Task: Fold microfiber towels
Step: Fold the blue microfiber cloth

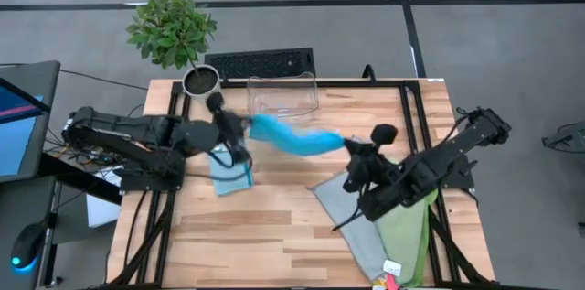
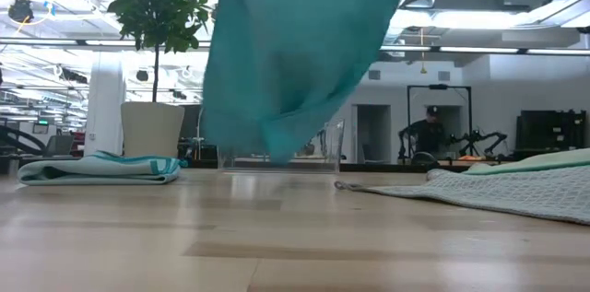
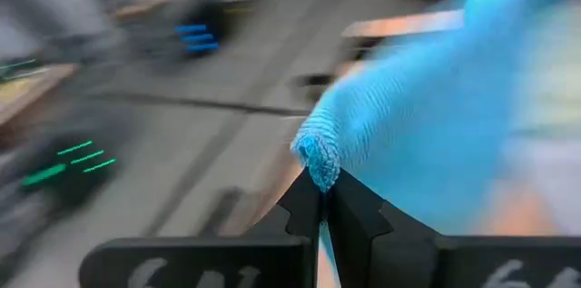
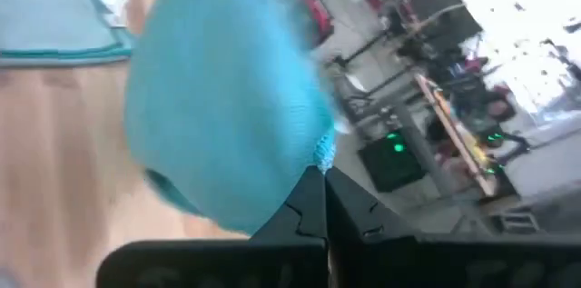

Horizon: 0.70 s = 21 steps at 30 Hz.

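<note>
A bright blue microfiber towel [image 1: 294, 135] is stretched in the air between my two grippers over the middle of the table. In the low view it hangs as a teal sheet [image 2: 295, 52] with its lowest tip above the wood. My left gripper [image 1: 245, 127] is shut on its left end and my right gripper [image 1: 350, 146] is shut on its right end. A folded light-blue towel [image 1: 233, 177] lies flat on the table below the left arm. A grey towel [image 1: 340, 206] and a pale green towel [image 1: 404, 230] lie spread under the right arm. My left gripper pinches a bunched corner of the blue towel [image 3: 318, 153] between its two fingertips [image 3: 304, 199]. The cloth runs away from the fingers toward the other gripper and is lifted clear of the table. My right gripper pinches the towel's opposite corner [image 4: 324, 150] between its two fingertips [image 4: 307, 199]. The rest of the cloth sags below and away from the fingers, clear of the table.
A clear plastic bin [image 1: 283, 94] stands at the table's far edge behind the held towel. A potted plant [image 1: 174, 32] is at the far left corner. Pink and yellow cloths [image 1: 388, 281] peek out at the near right edge. Bare wood lies at the near middle [image 1: 265, 235].
</note>
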Motion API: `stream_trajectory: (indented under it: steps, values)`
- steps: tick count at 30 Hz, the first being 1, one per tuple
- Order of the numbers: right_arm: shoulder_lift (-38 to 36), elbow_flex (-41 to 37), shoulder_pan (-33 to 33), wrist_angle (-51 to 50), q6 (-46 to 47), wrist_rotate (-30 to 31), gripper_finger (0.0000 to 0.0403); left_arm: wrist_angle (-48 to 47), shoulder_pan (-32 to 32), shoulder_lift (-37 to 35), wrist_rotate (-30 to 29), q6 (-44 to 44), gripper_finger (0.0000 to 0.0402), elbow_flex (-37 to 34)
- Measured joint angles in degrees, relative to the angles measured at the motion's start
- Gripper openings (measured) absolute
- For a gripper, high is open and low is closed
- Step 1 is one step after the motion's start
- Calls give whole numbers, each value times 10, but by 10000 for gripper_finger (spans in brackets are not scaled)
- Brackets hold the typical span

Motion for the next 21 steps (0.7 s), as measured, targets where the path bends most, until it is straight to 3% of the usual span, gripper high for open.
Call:
stream_trajectory:
  steps: [1,2,4,6,7,8,10,11,12,14,17,21]
  values:
    - [-4,4,-1,10,-7,-31,13,0,10,0,8,-12,3,6]
    - [-7,10,-3,40,-37,-85,13,1,17,-1,57,-24,3,13]
    - [-8,14,2,123,-129,-199,13,7,20,-3,201,-44,2,24]
    - [-6,14,22,187,-216,-251,12,25,11,0,300,-55,2,30]
    - [-8,14,31,195,-251,-241,12,26,7,0,317,-31,2,32]
    - [-11,14,35,193,-264,-188,12,26,7,0,294,7,1,37]
    - [-21,13,32,153,-236,-9,13,13,20,-5,139,49,1,51]
    - [-30,13,23,140,-213,53,14,2,33,-6,74,50,1,61]
    - [-37,16,12,140,-204,66,15,-5,49,-6,52,48,1,74]
    - [-49,25,1,156,-202,-3,15,-37,69,-6,105,14,1,94]
    - [-60,30,4,187,-217,-165,14,-45,68,-3,254,-37,1,105]
    - [-66,31,16,190,-233,-170,14,-51,62,3,261,-74,0,106]
